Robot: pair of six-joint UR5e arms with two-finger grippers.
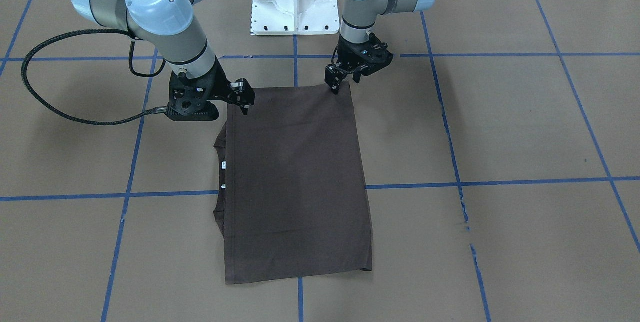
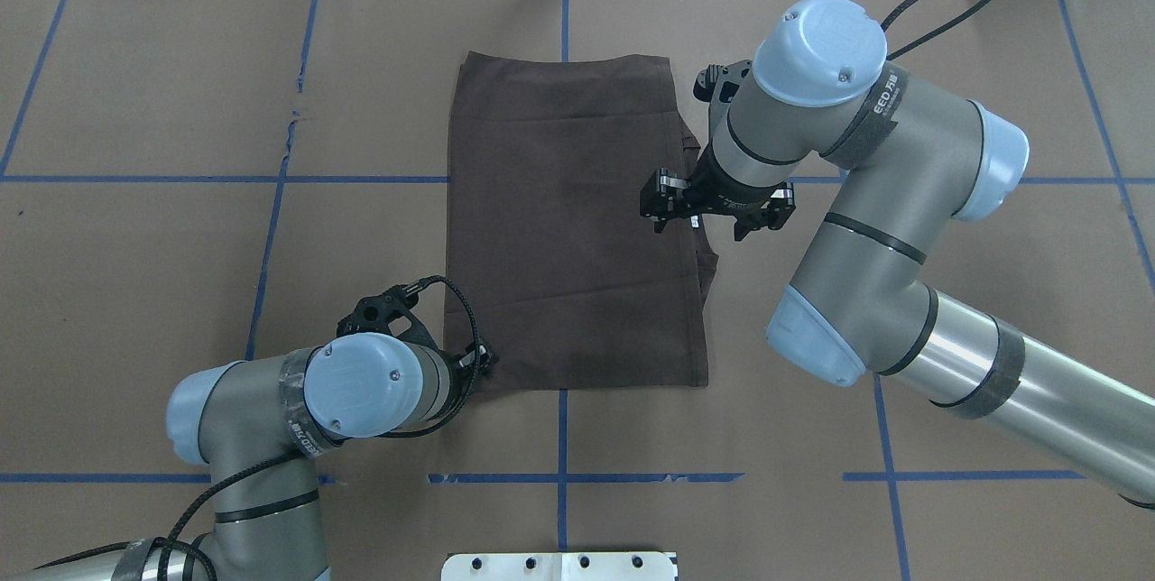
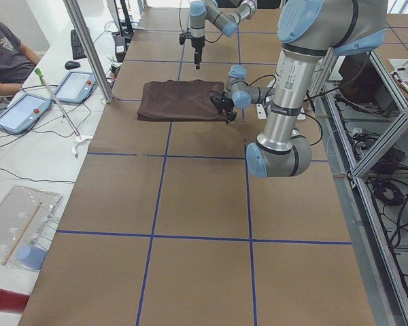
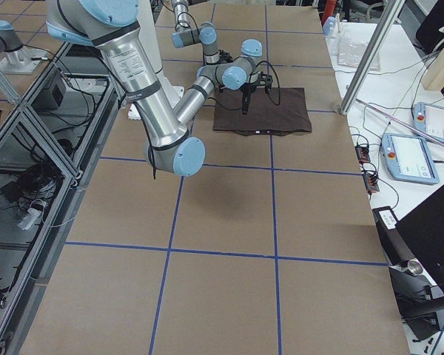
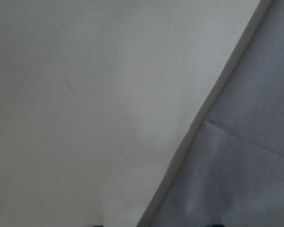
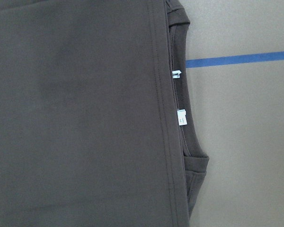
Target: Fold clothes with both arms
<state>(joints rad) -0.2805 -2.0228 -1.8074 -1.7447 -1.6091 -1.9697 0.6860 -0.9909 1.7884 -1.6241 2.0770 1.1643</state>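
Seen from overhead, the folded T-shirt (image 2: 568, 229) lies flat at the centre of the table (image 2: 135, 247), with its collar (image 6: 185, 142) at 3 o'clock. The right gripper (image 2: 716, 213) hangs over that edge with its jaws spread. The left gripper (image 1: 345, 81) is at the shirt's 7 o'clock corner, jaws also spread.

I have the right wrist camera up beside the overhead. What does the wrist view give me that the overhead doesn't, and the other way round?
Only the right wrist view: the ribbed collar close up, with two small white neck labels along it.

Only the overhead: the left arm and the right arm, plus the whole folded outline of the T-shirt. The right arm covers part of the collar edge there.

Both: the dark T-shirt lying flat, the brown table and blue tape lines.
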